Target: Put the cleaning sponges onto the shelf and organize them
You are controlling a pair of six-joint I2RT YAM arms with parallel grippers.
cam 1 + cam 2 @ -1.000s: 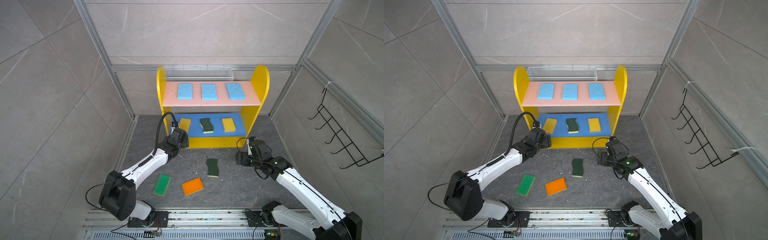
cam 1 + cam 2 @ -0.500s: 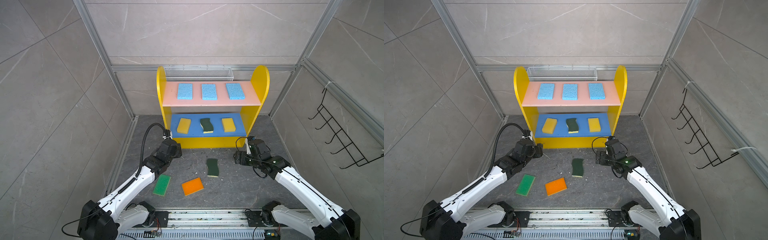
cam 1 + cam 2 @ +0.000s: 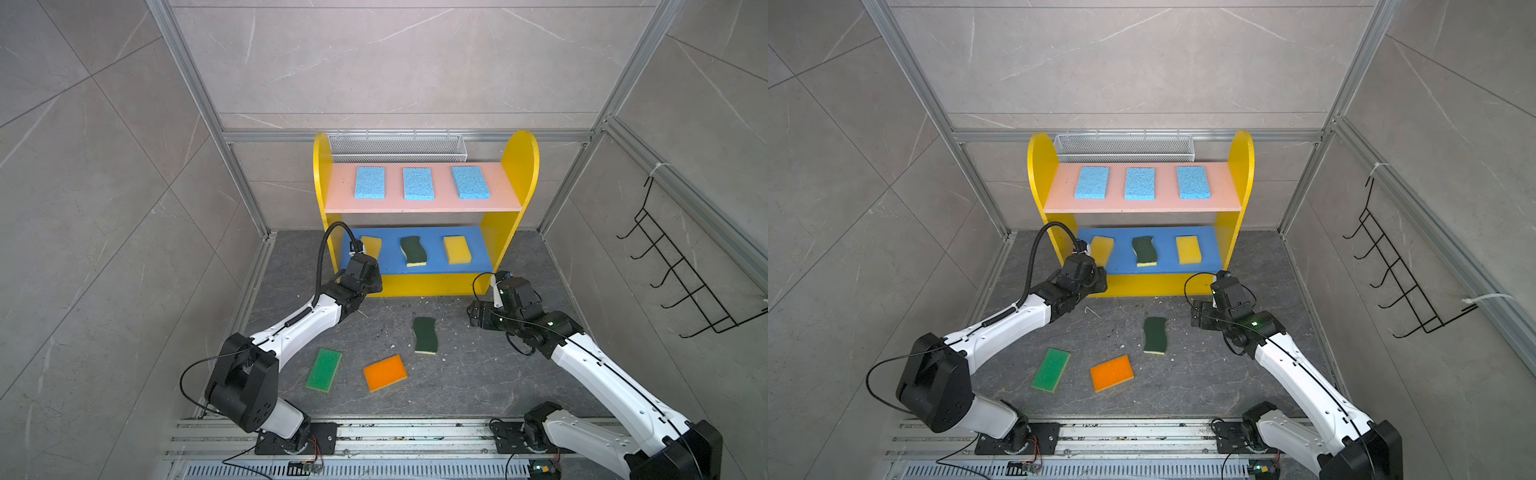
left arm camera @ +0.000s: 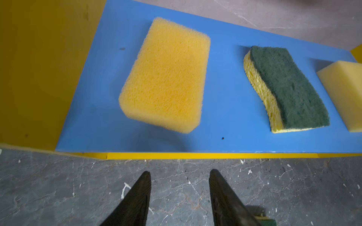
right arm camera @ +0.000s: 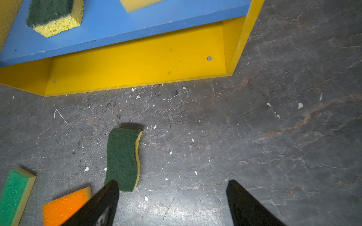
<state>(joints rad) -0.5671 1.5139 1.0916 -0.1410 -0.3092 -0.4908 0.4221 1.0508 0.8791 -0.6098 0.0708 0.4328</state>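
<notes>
Hovering near floor wavy sponge [image 5: 122,156], right tool [image 5: 172,183] wide; left tool [image 4: 179,171] half-parted, facing shelf [image 3: 519,166]; basket [image 3: 395,145] behind.

Robot test cell in a lab, staged as a mock utility corner. Closed in on three sides by grey marble-look wall panels [image 3: 395,62] set in bare aluminium framing [image 3: 189,83]. Floored with a dark stone-pattern sheet [image 3: 478,374] flecked with white crumbs. Edged at the near side with slotted aluminium rails [image 3: 415,434] bearing two bolted-down white-and-black robot arms [image 3: 299,328], loose cables and a small exposed circuit board [image 3: 305,468]. Furnished with props: toy-bright shelf [image 3: 517,166], silver wire-mesh basket [image 3: 395,145], black wire hook rack [image 3: 685,267].
</notes>
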